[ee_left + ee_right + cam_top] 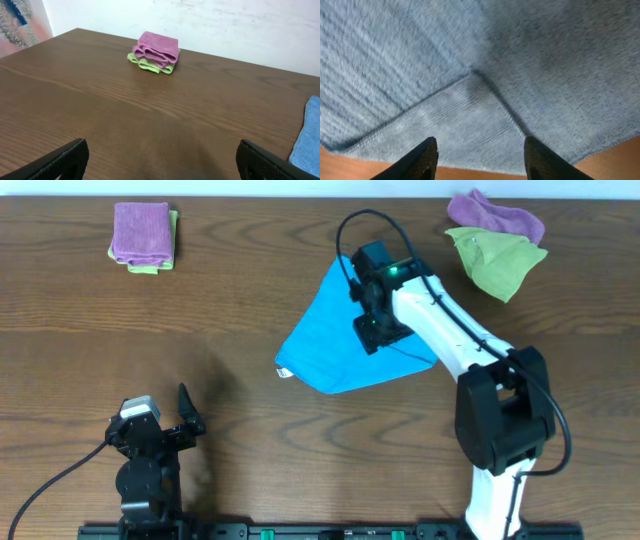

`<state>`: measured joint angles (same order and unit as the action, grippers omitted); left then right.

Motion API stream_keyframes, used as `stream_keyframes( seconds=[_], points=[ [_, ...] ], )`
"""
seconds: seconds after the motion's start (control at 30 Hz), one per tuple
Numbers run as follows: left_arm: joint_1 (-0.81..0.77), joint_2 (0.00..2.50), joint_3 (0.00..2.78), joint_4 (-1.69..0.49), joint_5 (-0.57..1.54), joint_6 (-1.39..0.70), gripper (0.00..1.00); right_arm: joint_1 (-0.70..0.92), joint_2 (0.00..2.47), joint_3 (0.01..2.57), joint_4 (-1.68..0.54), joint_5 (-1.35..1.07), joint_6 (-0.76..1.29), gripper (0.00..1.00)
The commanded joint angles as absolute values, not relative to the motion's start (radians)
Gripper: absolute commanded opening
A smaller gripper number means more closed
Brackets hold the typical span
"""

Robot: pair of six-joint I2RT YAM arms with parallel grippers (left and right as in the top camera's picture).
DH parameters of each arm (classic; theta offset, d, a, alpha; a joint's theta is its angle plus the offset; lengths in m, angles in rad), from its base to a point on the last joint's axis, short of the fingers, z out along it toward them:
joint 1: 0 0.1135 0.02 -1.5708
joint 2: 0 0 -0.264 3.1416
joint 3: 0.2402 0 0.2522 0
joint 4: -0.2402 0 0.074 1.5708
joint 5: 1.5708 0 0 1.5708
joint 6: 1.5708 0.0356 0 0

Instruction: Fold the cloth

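While the right claw hangs low over the blue cloth, its two fingers stand apart, open, with nothing pinched between them. The cloth lies near the middle of the surface, slightly to the right, well apart from the far edge and the near edge. Bare wood stretches to its left and on its near side, leaving wide room there. The left claw sits at the near left, fully open and empty, well apart from the cloth.

At the far left a folded purple cloth rests on a folded yellow-green one. At the far right a crumpled purple cloth touches a loose yellow-green cloth.

From overhead the blue cloth makes a rough triangle, one point aimed at the far side and a broader edge nearer. A small white tag sticks out at its left corner. The right wrist view shows one layer lying over another, its corner just beyond the fingers, and brown wood showing past the cloth's near edge.
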<state>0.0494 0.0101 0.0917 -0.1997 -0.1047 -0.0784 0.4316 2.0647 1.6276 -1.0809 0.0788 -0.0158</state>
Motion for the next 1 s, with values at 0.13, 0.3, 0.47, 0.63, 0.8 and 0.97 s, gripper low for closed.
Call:
stream_keyframes(
  seconds=[0.13,0.3,0.47,0.63,0.8,0.97],
  points=[
    [0.045,0.004,0.063,-0.207,-0.104,-0.083,0.95,0.509,1.790,1.516,-1.044,0.121,-0.067,0.57],
    [0.045,0.004,0.063,-0.207,-0.104,-0.083,0.95,0.483,1.671,1.180,-0.785,0.062,-0.052,0.66],
    [0.045,0.004,0.063,-0.207,-0.104,-0.083,0.95,0.484,1.724,1.155,-0.703,0.062,-0.038,0.67],
    [0.045,0.004,0.063,-0.207,-0.104,-0.083,0.95,0.484,1.800,1.155,-0.617,0.062,-0.039,0.67],
    [0.045,0.004,0.063,-0.207,-0.104,-0.083,0.95,0.483,1.859,1.155,-0.541,0.063,-0.038,0.64],
    [0.045,0.004,0.063,-0.207,-0.104,-0.083,0.96,0.480,1.868,1.155,-0.495,0.063,-0.039,0.64]
  ],
)
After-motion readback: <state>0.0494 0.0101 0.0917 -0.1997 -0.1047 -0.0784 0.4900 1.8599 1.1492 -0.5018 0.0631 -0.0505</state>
